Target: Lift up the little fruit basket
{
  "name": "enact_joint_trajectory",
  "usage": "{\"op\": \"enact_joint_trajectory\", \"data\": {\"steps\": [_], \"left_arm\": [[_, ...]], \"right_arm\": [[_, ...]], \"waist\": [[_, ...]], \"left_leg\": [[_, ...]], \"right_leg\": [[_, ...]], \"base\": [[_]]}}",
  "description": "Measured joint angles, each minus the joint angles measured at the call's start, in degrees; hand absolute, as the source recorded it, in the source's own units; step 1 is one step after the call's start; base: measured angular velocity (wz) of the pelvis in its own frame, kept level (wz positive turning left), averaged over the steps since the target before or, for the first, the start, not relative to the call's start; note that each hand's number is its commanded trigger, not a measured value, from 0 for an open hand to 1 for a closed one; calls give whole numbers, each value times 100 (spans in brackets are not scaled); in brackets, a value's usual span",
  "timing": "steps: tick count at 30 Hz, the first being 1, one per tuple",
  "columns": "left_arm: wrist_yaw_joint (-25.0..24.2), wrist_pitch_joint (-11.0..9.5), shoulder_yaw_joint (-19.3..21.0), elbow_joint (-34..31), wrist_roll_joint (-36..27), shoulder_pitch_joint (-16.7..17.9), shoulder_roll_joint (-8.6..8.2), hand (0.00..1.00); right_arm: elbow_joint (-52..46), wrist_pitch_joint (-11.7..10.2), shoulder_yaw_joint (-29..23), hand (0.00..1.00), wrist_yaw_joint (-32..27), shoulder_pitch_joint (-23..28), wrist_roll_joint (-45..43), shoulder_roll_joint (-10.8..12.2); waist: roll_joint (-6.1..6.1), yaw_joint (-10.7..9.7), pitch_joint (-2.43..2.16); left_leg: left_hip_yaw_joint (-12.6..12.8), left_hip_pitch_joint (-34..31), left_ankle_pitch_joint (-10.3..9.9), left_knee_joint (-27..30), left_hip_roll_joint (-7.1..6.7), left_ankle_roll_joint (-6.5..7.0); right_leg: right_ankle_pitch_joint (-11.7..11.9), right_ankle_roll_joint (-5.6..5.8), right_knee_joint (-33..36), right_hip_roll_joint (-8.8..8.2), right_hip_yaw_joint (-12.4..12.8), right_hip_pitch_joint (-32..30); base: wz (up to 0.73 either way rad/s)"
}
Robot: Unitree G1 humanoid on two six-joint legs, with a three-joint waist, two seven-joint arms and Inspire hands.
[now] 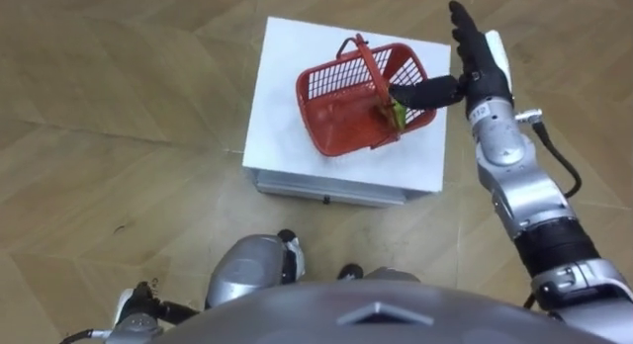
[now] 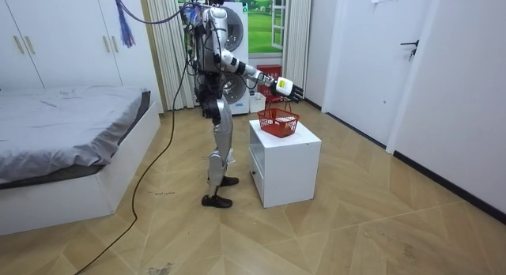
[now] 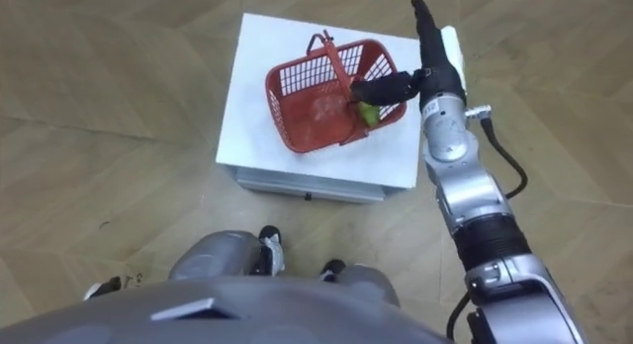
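Black fingers of the right hand (image 1: 473, 67) are seen stretched straight toward the upper right of the frame, with the thumb pointed leftward over the near rim of the basket (image 1: 341, 112); nothing is gripped, the hand being released and open. Just to the left of that hand the red plastic basket is found resting on the white cabinet (image 1: 287, 156), slightly tilted, its handle (image 1: 374, 72) raised and running from the top of the frame down toward the thumb. Something green (image 1: 396, 114) is glimpsed inside near the thumb tip, though what it is cannot be told. The basket's long axis is laid from lower left to upper right. The handle is judged nearer the right hand, so a short reach leftward and a closing round it would be called for. The left hand (image 1: 138, 309) is seen at the lower left of the frame, its fingers too unclear to judge.
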Motion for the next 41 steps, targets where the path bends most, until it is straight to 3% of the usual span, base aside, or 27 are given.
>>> {"op": "enact_joint_trajectory", "data": {"steps": [5, 8, 11, 15, 19, 26, 33, 34, 37, 41], "left_arm": [[83, -9, 2, -85, 8, 16, -2, 0], [104, -52, 112, -224, 8, 24, -47, 0], [189, -146, 231, -341, 5, 19, -101, 0], [196, -212, 257, -439, 0, 38, -146, 0], [215, -205, 284, -562, 14, 149, -154, 0], [342, -271, 488, -619, 68, 233, -215, 0], [409, -228, 686, -515, 333, 341, -406, 0], [400, -158, 686, -511, 430, 343, -428, 0], [329, -14, 681, -461, 726, 356, -458, 0], [144, 125, 682, -446, 804, 325, -510, 0]], "right_arm": [[-30, -62, -183, 0, -282, 81, 10, 6], [-328, -75, -417, 0, -423, 217, -65, 31], [-694, -281, -591, 0, -609, 407, -247, 36], [-644, -443, -796, 0, -804, 792, -383, 49], [-273, -444, -829, 0, -874, 1067, -263, 90], [2691, -471, -857, 0, -760, 1276, -191, 309], [4390, -408, -896, 0, -509, 1501, -188, 366], [4611, -358, -928, 0, -387, 1501, -198, 389], [5076, -185, -929, 0, -126, 1453, -276, 442], [5657, 198, -921, 0, 381, 1357, -414, 472]], "waist": [[72, -143, -1], [161, -273, -39], [217, -289, -69], [234, -353, -62], [235, -422, -73], [233, -550, -74], [301, -582, -66], [284, -587, -84], [276, -586, -79], [281, -596, -42]], "left_leg": [[70, 305, 0, -148, -17, -2], [75, 482, 0, -237, -37, -3], [105, 638, -3, -317, -42, -17], [101, 948, -3, -501, -53, -45], [105, 1084, 3, -625, -65, -59], [23, 1283, -11, -727, -119, -76], [-33, 1379, -22, -776, -137, -90], [-65, 1374, -21, -766, -145, -90], [-77, 1377, -25, -744, -142, -98], [-149, 1388, -27, -719, -150, -100]], "right_leg": [[13, 19, -127, 1, 55, 273], [26, 40, -251, 9, 54, 455], [26, 41, -305, 12, 53, 561], [26, 41, -350, 19, 44, 813], [22, 47, -402, 26, 68, 910], [20, 52, -605, 25, -18, 1188], [8, 70, -643, 27, -47, 1286], [8, 70, -674, 26, -95, 1316], [7, 71, -686, 33, -105, 1339], [6, 72, -684, 31, -216, 1399]], "base": [[-6], [1], [-6], [-1], [-2], [7], [1], [10], [4], [8]]}}
